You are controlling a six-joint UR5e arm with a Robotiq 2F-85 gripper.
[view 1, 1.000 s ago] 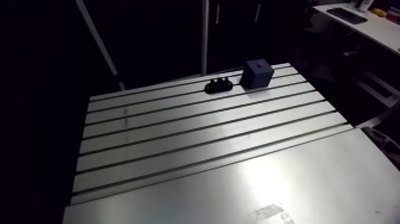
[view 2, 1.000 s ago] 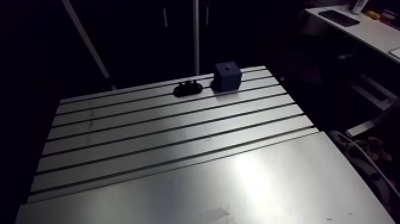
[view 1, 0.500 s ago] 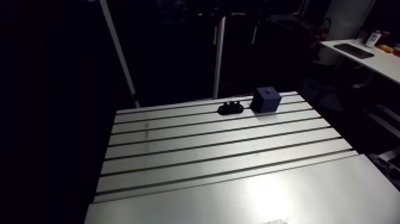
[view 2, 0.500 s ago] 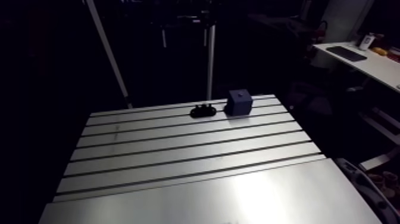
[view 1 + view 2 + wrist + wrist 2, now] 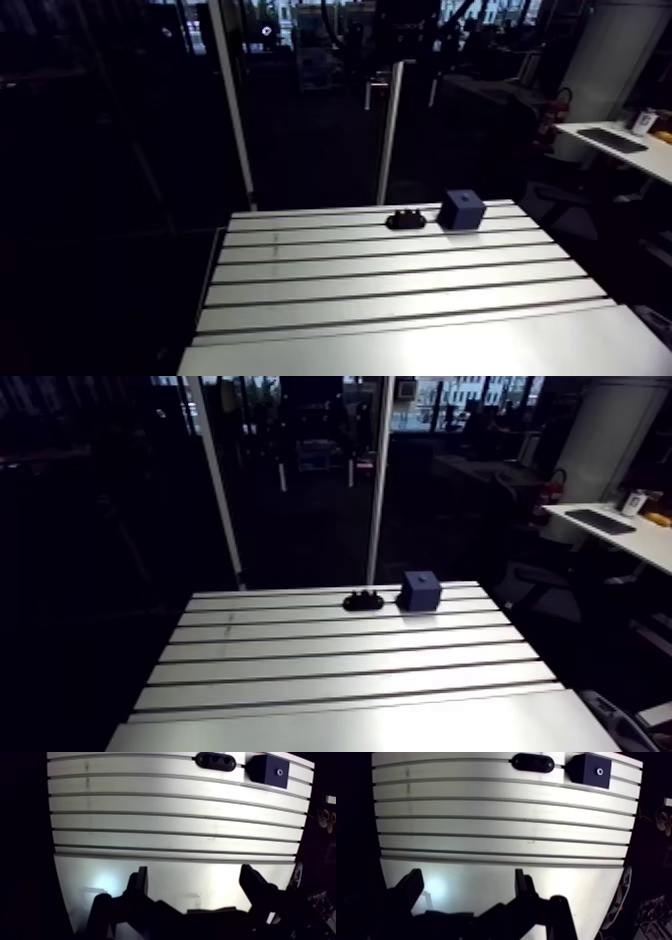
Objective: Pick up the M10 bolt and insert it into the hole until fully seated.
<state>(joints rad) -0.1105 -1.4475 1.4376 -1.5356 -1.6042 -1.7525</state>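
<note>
A dark blue cube block point(image 5: 461, 209) stands at the far edge of the slotted table point(image 5: 400, 300), with a small round hole point(image 5: 279, 772) in its top face. Right beside it lies a black oval holder point(image 5: 406, 219) with small rounded shapes on top; I cannot make out a separate bolt. In the wrist view my gripper point(image 5: 195, 886) is open over the smooth near part of the table, far short of the block point(image 5: 270, 771) and the holder point(image 5: 216, 760). Nothing is between its fingers point(image 5: 137, 884). The gripper does not show in the arm view.
Several long slots run across the table's far half; a smooth plate point(image 5: 450, 350) forms the near part. Behind the far edge rise a vertical post point(image 5: 388, 130) and a slanted one point(image 5: 232, 110). The table's side edges drop off into dark.
The whole arm view has shifted: the camera has risen and tilted, so the table sits lower and more of the room shows. The block and the holder have not moved on the table.
</note>
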